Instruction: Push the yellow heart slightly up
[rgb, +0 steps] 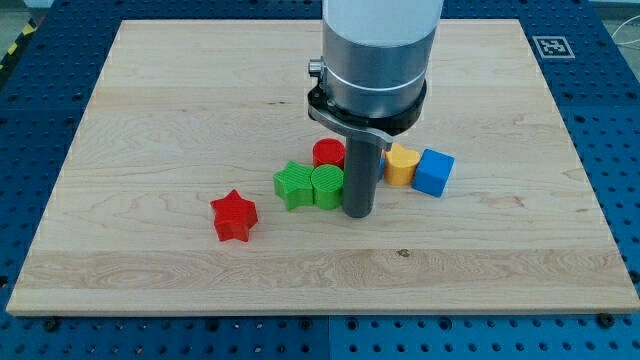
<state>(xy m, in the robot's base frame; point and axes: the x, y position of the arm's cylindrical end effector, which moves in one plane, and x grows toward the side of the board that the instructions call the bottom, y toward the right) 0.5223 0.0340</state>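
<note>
Item: yellow heart (401, 164), one, lying on the table (150, 120) a little right of the view's centre, partly hidden behind the rod so that its shape is only half legible; its right side touches or very nearly touches the blue cube (433, 172). Status of task: apparently not done, since the heart sits in line with its neighbours and nothing pushes against its lower edge; the whole upward nudge seems left to do. Position relative to the hand: the rod stands just to the heart's left, and my tip (359, 214) rests on the table below and to the left of the heart, near it but seemingly not touching. To push up, my tip would likely need to come round beneath the heart first. State of the hand: no jaws to open or close, only a plain rod, holding nothing. Adjoining items: red cylinder (328, 153) just left of the rod, towards the view's top; green cylinder (327, 186) directly beside my tip on its left, close enough that contact cannot be ruled out; green star (293, 184) touching that green cylinder; red star (234, 216) well apart, towards the view's lower left.
</note>
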